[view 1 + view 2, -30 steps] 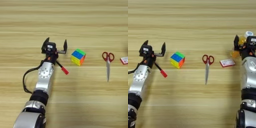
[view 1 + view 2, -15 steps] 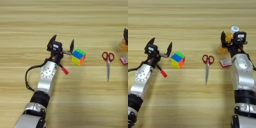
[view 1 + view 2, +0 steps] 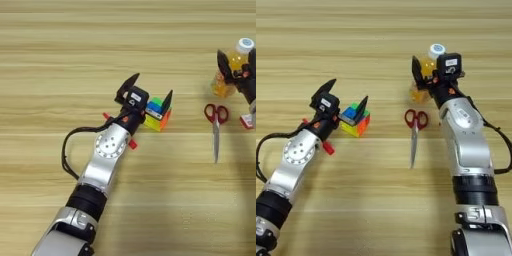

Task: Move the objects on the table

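**Both grippers out over the table**

The table [image 3: 381, 40] fills the view. The left gripper [image 3: 346, 102] hangs at centre-left, fingers spread wide, its right finger over the cube [image 3: 356, 121]. The right gripper [image 3: 428, 75] is up at the far right; one black finger shows left of the bottle [image 3: 426, 80], clamped on it. The bottle is held in the air beyond the scissors [image 3: 415, 131], white cap up. The scissors lie red handles far, blades near. The pen [image 3: 327, 146] sits mostly under the left wrist, its red cap poking out nearside.
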